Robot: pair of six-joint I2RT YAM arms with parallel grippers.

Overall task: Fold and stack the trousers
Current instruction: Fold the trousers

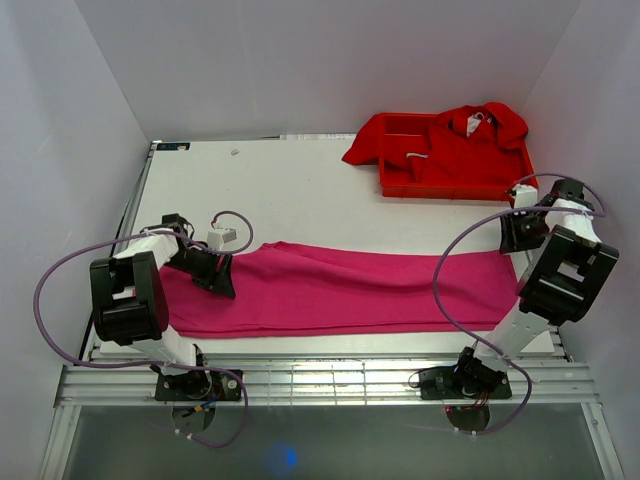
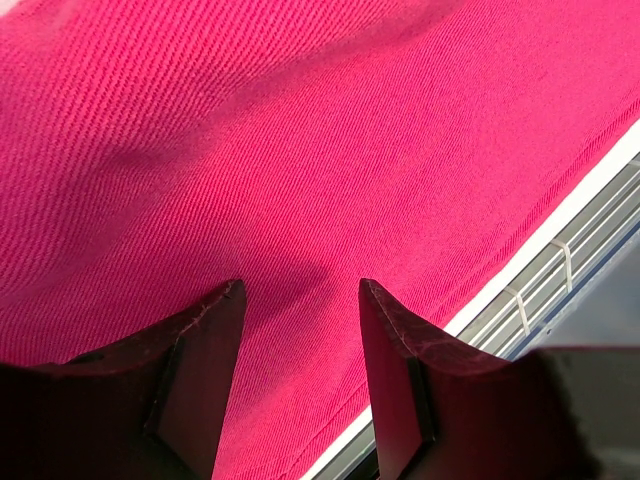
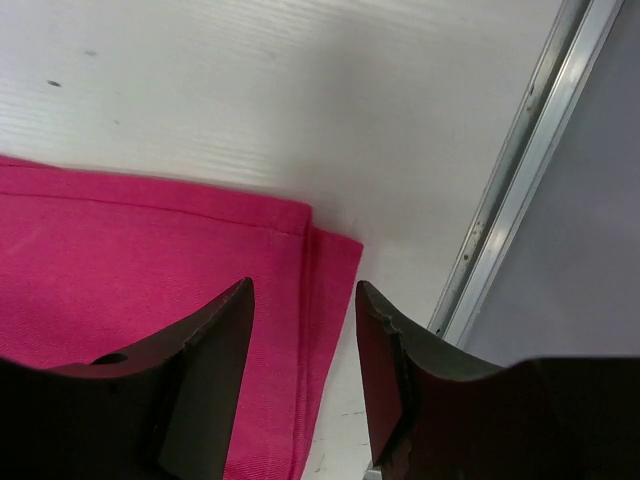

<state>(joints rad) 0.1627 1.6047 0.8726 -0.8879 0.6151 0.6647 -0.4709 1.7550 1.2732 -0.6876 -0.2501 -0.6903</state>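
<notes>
Left gripper (image 2: pixel 300 288) jaws released, nothing between them, over left end of trousers (image 1: pixel 340 290); right gripper (image 3: pixel 303 288) likewise released over the right hem corner. Trousers lie stretched along table (image 1: pixel 280 190) near edge
</notes>
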